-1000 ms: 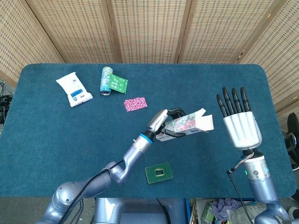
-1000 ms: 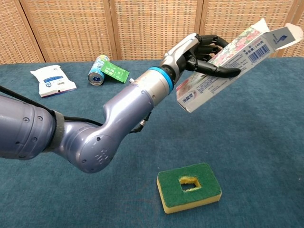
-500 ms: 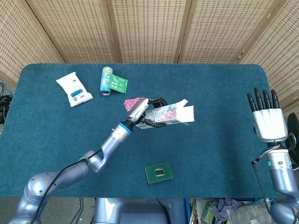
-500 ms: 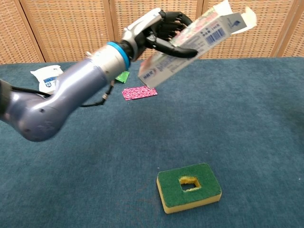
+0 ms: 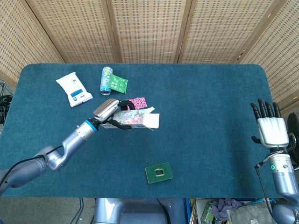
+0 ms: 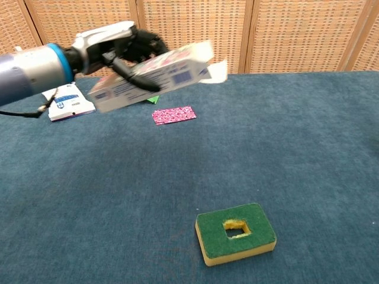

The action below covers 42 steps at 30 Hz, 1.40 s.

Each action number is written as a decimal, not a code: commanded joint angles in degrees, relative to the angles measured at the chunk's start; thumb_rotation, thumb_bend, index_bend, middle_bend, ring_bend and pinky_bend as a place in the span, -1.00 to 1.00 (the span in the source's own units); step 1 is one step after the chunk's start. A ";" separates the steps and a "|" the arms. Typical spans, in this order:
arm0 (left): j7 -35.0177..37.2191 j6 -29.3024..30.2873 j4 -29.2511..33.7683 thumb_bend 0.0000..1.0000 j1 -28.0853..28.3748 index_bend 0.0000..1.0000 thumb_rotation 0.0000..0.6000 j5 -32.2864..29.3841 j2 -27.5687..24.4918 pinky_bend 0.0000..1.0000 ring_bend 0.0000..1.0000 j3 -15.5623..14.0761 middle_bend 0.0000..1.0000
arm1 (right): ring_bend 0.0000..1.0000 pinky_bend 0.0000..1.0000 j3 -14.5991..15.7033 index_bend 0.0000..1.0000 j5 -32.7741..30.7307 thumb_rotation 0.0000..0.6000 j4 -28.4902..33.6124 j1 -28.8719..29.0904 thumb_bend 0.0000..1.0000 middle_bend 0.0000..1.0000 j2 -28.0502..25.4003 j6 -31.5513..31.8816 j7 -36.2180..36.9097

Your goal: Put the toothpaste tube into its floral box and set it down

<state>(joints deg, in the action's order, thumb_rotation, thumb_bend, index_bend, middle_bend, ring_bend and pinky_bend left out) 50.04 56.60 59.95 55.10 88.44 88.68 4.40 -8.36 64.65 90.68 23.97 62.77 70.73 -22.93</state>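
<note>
My left hand (image 5: 110, 111) (image 6: 121, 48) grips the floral toothpaste box (image 5: 132, 119) (image 6: 155, 76) above the table, held nearly level with its open flap end pointing right. The toothpaste tube itself does not show; whether it is inside the box I cannot tell. My right hand (image 5: 268, 126) hangs at the far right edge of the head view, fingers spread and holding nothing. It is outside the chest view.
A green-topped yellow sponge (image 5: 159, 172) (image 6: 235, 232) lies near the table's front. A pink patterned packet (image 5: 138, 101) (image 6: 173, 115) lies just behind the box. A white wipes pack (image 5: 74, 88) (image 6: 67, 102), a can (image 5: 106, 80) and a green sachet (image 5: 118, 84) sit at the back left.
My left hand has carried the box leftward and lowered it, levelling it out. My right hand has withdrawn to the right and down, away from the box.
</note>
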 commanded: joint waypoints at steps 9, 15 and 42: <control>-5.18 -7.29 -1.75 -0.56 -1.86 0.25 1.00 1.51 -3.00 -0.02 0.02 -5.96 0.10 | -1.00 -1.00 0.40 -1.00 1.25 1.00 -3.66 -0.51 -0.80 -1.00 3.03 -2.33 5.17; -7.05 -9.02 -6.42 -0.56 -2.42 0.25 1.00 0.39 2.19 -0.02 0.02 -5.97 0.10 | -1.00 -1.00 0.46 -1.00 1.47 1.00 -5.34 -0.76 -0.81 -1.00 4.10 -3.19 6.97; -15.77 -2.51 14.50 -0.57 -7.74 -1.00 1.00 -2.85 -12.10 -1.00 -1.00 -3.76 -1.00 | -1.00 -1.00 1.01 -1.00 7.15 1.00 -2.84 -6.03 -1.00 -1.00 4.36 3.52 14.34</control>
<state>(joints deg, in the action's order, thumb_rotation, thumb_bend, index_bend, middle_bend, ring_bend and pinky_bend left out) 39.29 49.29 69.79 50.50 86.87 80.95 -0.48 -7.77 71.01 87.30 18.61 67.15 73.44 -9.18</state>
